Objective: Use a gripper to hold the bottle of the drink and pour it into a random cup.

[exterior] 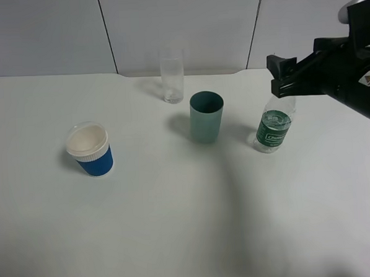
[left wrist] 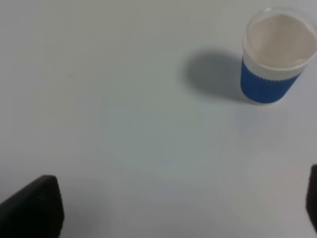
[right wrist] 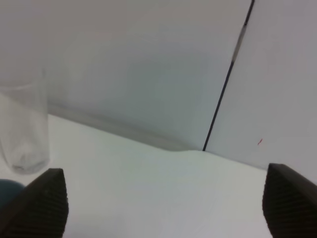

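Your black right gripper (exterior: 282,75) is wide open and holds nothing. It hangs over the small clear green-label bottle (exterior: 272,128) near the table's right edge. Come down crooked and you could tip it.

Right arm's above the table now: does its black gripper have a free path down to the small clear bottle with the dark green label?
Probably yes. The right gripper hangs open just above the bottle, and the teal-green tumbler stands apart to one side, so nothing seems to block a descent.

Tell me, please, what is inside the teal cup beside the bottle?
The teal cup stands open, and only its dark inner wall shows; nothing appears in it. Its bottom is hidden by its own wall, so I cannot tell whether there is liquid.
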`<state>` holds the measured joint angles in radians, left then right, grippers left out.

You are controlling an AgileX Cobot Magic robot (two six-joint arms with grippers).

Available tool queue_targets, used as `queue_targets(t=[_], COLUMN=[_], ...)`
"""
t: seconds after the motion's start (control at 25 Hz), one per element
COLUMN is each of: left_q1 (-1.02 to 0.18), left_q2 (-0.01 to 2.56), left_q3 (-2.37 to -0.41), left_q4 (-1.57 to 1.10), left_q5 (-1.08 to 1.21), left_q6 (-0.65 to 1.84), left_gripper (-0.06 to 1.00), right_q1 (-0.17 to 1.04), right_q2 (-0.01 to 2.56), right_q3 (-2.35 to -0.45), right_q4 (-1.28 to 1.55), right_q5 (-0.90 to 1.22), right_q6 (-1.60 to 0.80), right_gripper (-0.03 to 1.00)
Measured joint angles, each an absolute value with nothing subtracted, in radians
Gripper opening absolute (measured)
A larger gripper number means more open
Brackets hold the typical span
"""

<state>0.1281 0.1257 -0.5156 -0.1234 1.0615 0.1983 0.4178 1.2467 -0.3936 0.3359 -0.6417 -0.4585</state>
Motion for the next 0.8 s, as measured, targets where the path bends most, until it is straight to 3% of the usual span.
queue_targets(t=[0.36,0.8], left_q1=[0.128,0.128], left_q2=[0.126,0.126], left_q3=[-0.516,-0.516], left_q4=[-0.123,-0.123], left_q5=[1.061,1.061], left_q6=[0.198,0.198], left_gripper=[0.99,0.99], right_q1=[0.273,-0.054], right_q2=[1.041,0.75], right_q3=[-0.394,-0.402], right_q4=[0.31,0.102], right_q5=[-0.502,-0.242], right_q6=[-0.47,-0.269], right_gripper=[0.78,0.78])
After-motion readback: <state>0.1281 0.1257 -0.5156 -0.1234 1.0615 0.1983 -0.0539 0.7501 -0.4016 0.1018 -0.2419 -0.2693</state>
